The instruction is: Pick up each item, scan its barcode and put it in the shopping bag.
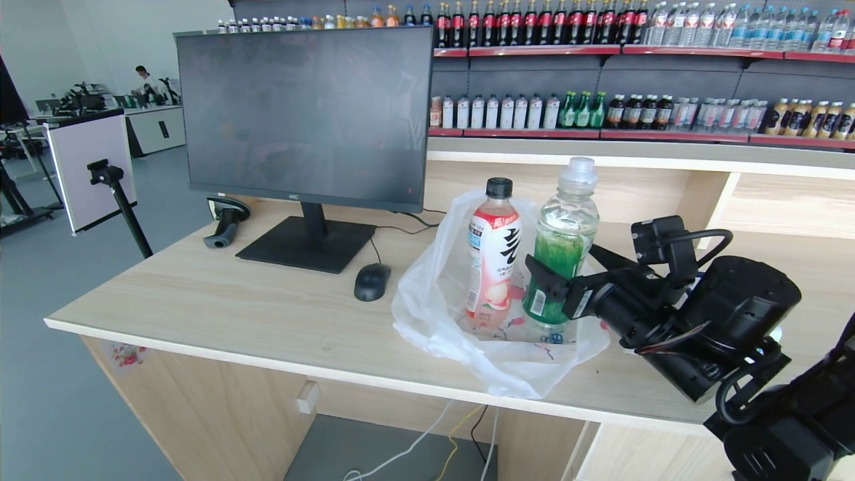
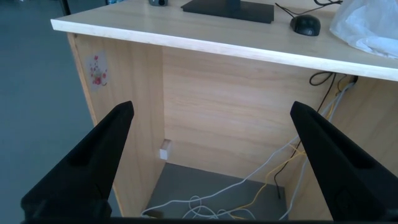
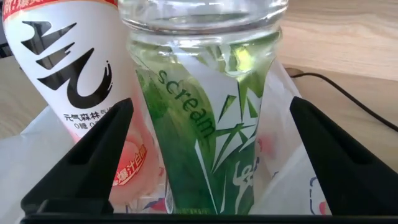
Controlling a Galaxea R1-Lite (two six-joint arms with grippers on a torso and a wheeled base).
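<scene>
Green-labelled bottle (image 3: 199, 149) between wide-apart fingers (image 3: 93, 168) of right pincer (image 3: 209, 109)

Print is there, though little of it is legible. The green-labelled bottle (image 3: 205, 149) carries one slanted word in dark green Latin letters across its wrap. Just beside it, the pink-and-white bottle (image 3: 65, 93) shows a large black brush-stroke character, with a small line of characters beneath and more white characters on its pink patch. The shopping bag (image 1: 427, 300) has red and blue printing near its bottom, too crumpled to make out. The monitor (image 1: 307, 113) bears a tiny logo on its lower bezel, too small to make out.
</scene>
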